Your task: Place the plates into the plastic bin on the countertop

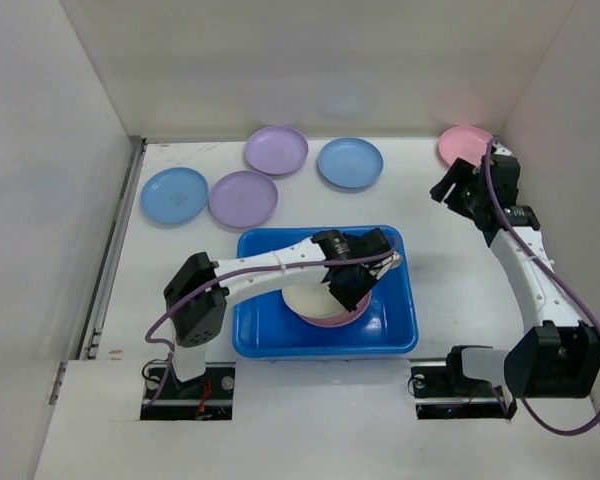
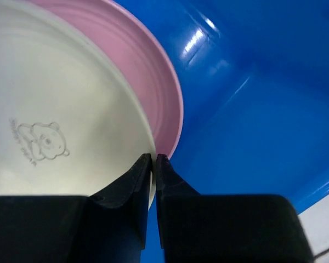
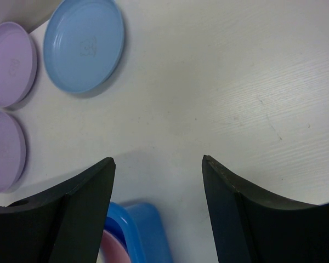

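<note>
The blue plastic bin [image 1: 398,335] sits mid-countertop. Inside it a cream plate [image 1: 305,298] is held above a pink plate [image 1: 332,321]. My left gripper [image 1: 347,295] reaches into the bin. In the left wrist view it [image 2: 153,160] is shut on the cream plate's [image 2: 55,109] rim, over the pink plate [image 2: 156,71]. My right gripper [image 1: 443,188] is open and empty above the white countertop [image 1: 450,270], beside another pink plate [image 1: 458,143]. Two blue plates [image 1: 174,194] [image 1: 350,162] and two lilac plates [image 1: 243,198] [image 1: 276,150] lie behind the bin.
White walls enclose the countertop on three sides. The right wrist view shows a blue plate [image 3: 85,44], two lilac plates [image 3: 10,63] [image 3: 4,150] and the bin's corner [image 3: 148,230] beyond the open fingers [image 3: 82,192].
</note>
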